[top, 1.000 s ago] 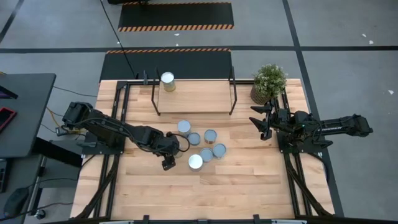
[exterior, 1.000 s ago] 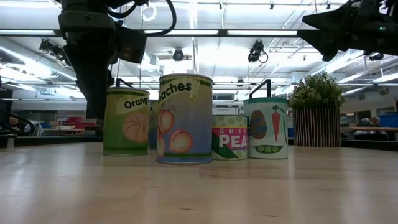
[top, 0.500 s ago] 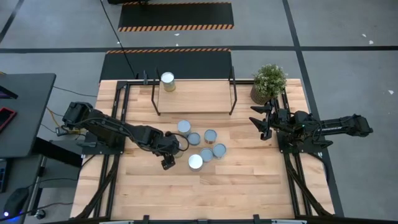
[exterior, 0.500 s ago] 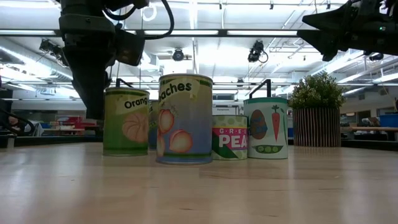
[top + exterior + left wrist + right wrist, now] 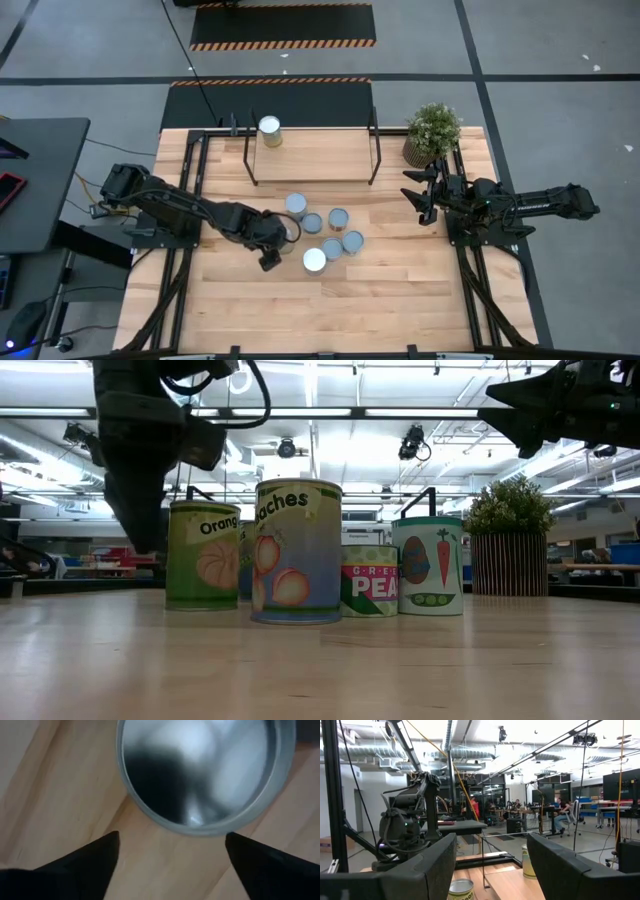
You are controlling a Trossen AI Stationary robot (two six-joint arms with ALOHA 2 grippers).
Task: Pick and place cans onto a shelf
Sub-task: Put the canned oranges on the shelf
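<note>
Several cans with silvery tops stand grouped mid-table; in the low view their labels read oranges, peaches and peas. One more can stands on the shelf at the far side. My left gripper hovers just left of the group, pointing steeply down, open. In its wrist view a can top lies just beyond the spread fingers, which touch nothing. My right gripper waits open at the right, raised.
A potted green plant stands at the far right corner, close to the right arm. Black upright posts frame the shelf. Bare wooden tabletop lies between the cans and the near edge.
My left gripper has stayed beside the cans and turned a little at the wrist. The cans have not moved.
</note>
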